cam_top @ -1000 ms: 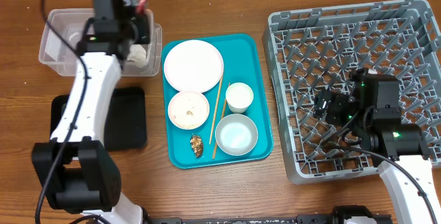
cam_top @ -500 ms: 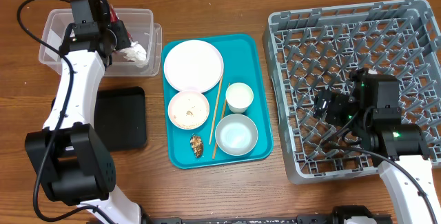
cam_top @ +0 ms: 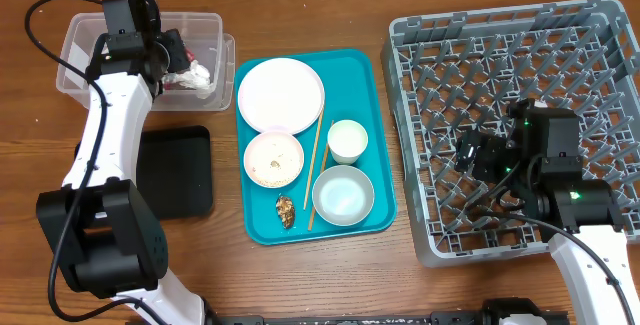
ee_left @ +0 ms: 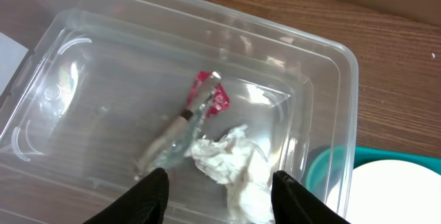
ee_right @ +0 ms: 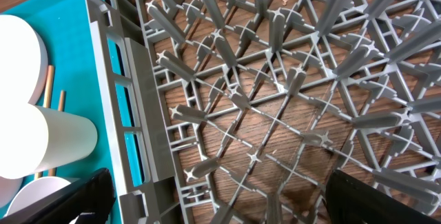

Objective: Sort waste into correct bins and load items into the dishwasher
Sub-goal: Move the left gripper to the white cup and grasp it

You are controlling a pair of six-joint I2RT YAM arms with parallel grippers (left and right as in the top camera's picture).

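The clear tub (cam_top: pixel 80 65) stands at the back left. My left gripper (cam_top: pixel 186 61) is open above it. In the left wrist view the red-and-white wrapper (ee_left: pixel 207 100) and the white tissue (ee_left: pixel 231 165) lie on the tub floor (ee_left: pixel 103 93), with the open fingers (ee_left: pixel 220 186) just above the tissue. My right gripper (cam_top: pixel 470 155) is open and empty over the front left of the grey dish rack (cam_top: pixel 600 25). The plate (cam_top: pixel 281 95), a bowl with rice grains (cam_top: pixel 273 159), an empty bowl (cam_top: pixel 342 194), the cup (cam_top: pixel 347 141), the chopsticks (cam_top: pixel 318 165) and the brown scrap (cam_top: pixel 285 211) sit on the teal tray.
The black tray (cam_top: pixel 180 170) lies in front of the tub, left of the teal tray (cam_top: pixel 370 75). The rack wall (ee_right: pixel 131 114) stands close against the teal tray's right edge. The cup also shows in the right wrist view (ee_right: pixel 62 145).
My left arm swung left from the tub's back right corner to over the tub. It held the red wrapper before; now its fingers are open and the wrapper lies in the tub. The right arm is still.
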